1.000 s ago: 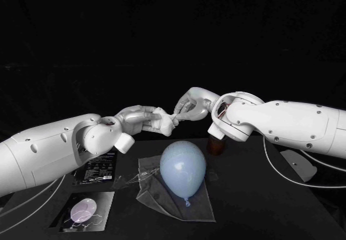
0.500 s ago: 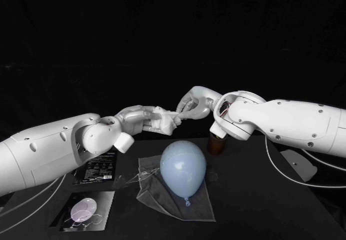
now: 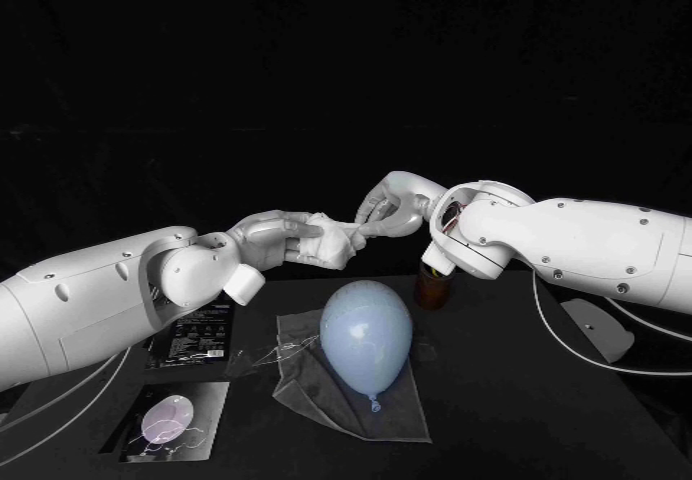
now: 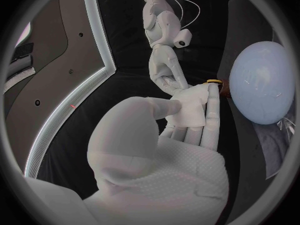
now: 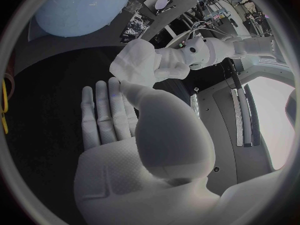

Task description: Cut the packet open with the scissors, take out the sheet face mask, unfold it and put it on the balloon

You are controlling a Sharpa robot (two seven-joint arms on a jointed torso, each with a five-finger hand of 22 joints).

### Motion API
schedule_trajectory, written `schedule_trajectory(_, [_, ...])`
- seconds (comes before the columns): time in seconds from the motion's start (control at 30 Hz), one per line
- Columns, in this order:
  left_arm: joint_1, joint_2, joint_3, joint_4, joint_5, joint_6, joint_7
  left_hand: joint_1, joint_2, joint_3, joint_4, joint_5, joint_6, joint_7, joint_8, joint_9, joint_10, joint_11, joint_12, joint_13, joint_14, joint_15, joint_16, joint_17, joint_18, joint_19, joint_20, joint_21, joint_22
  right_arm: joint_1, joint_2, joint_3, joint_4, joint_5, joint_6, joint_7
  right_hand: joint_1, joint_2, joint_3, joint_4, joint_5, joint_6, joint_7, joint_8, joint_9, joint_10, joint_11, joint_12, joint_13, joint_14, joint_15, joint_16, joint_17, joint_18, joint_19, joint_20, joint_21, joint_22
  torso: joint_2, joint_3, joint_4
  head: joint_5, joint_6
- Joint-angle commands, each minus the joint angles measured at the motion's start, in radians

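A folded white sheet face mask (image 3: 335, 243) hangs in the air behind the balloon, held between both hands. My left hand (image 3: 277, 238) grips it between thumb and fingers (image 4: 187, 135). My right hand (image 3: 389, 212) meets it from the other side, thumb and fingertips on its upper corner (image 5: 133, 65). The pale blue balloon (image 3: 365, 335) lies on a dark grey cloth (image 3: 325, 395) at the table's middle and also appears in the left wrist view (image 4: 262, 82). A black packet (image 3: 195, 335) lies flat to the balloon's left.
A card with a balloon picture (image 3: 166, 422) lies at the front left. A brown holder (image 3: 431, 287) stands behind the balloon, under my right arm. A grey flat piece (image 3: 599, 330) sits at the table's right edge.
The two hands have moved slightly apart, and a corner of the mask is drawn out towards the right fingertips. Balloon and packet have not moved.
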Motion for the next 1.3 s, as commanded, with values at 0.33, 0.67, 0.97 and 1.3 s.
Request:
schedule_trajectory(0.33, [0.001, 0.000, 0.000, -0.005, 0.032, 0.059, 0.009, -0.017, -0.011, -0.018, 0.010, 0.002, 0.034, 0.135, -0.016, -0.032, 0.025, -0.004, -0.005, -0.001, 0.014, -0.002, -0.014, -0.002, 0.013, 0.011, 0.003, -0.010, -0.001, 0.000, -0.004, 0.001, 0.007, -0.017, 0.006, 0.007, 0.001, 0.011, 0.003, -0.007, 0.003, 0.002, 0.003, 0.005, 0.002, -0.005, -0.001, -0.006, -0.002, -0.004, 0.005, 0.001, 0.001, 0.016, -0.006, -0.001, 0.005, 0.003, 0.000, 0.0001, -0.0008, -0.002, -0.001])
schedule_trajectory(0.67, [0.001, 0.001, -0.001, -0.005, 0.048, 0.081, 0.021, -0.024, 0.051, -0.008, 0.061, 0.002, 0.060, 0.128, -0.018, -0.058, 0.055, -0.011, -0.012, -0.001, 0.043, -0.010, -0.015, 0.000, 0.015, 0.047, -0.004, -0.006, -0.002, 0.000, -0.001, 0.001, 0.001, 0.004, 0.021, 0.018, -0.048, -0.017, -0.004, -0.002, 0.003, -0.059, 0.033, -0.029, -0.009, -0.077, 0.030, -0.046, -0.013, -0.052, 0.027, -0.020, -0.009, 0.011, -0.037, 0.013, -0.008, 0.007, 0.000, 0.0000, 0.0000, -0.002, -0.003])
schedule_trajectory(0.97, [0.001, 0.001, -0.002, -0.005, 0.051, 0.082, 0.031, -0.020, 0.089, 0.036, 0.096, 0.002, 0.111, 0.109, -0.019, -0.090, 0.118, -0.029, -0.012, 0.002, 0.083, -0.024, -0.011, 0.006, 0.016, 0.080, -0.013, -0.018, -0.005, -0.010, 0.000, 0.000, -0.010, 0.014, 0.029, 0.023, -0.121, -0.101, -0.050, 0.047, 0.004, -0.159, 0.060, -0.135, -0.076, -0.145, 0.060, -0.079, -0.010, -0.115, 0.051, -0.037, -0.020, 0.016, -0.054, 0.038, -0.054, -0.030, 0.000, -0.0001, 0.0005, 0.001, -0.006])
schedule_trajectory(1.3, [0.001, -0.001, -0.002, -0.004, 0.051, 0.072, 0.035, -0.017, 0.087, 0.038, 0.095, 0.002, 0.115, 0.107, -0.020, -0.096, 0.125, -0.031, -0.016, 0.001, 0.093, -0.027, -0.010, 0.007, 0.016, 0.090, -0.017, -0.020, -0.005, -0.026, -0.019, -0.002, -0.056, 0.005, 0.003, 0.050, -0.121, -0.125, -0.092, 0.055, 0.005, -0.183, 0.074, -0.166, -0.099, -0.180, 0.075, -0.085, -0.009, -0.171, 0.066, -0.051, -0.034, 0.010, -0.065, 0.044, -0.080, -0.051, 0.001, -0.0002, 0.0005, 0.004, -0.008])
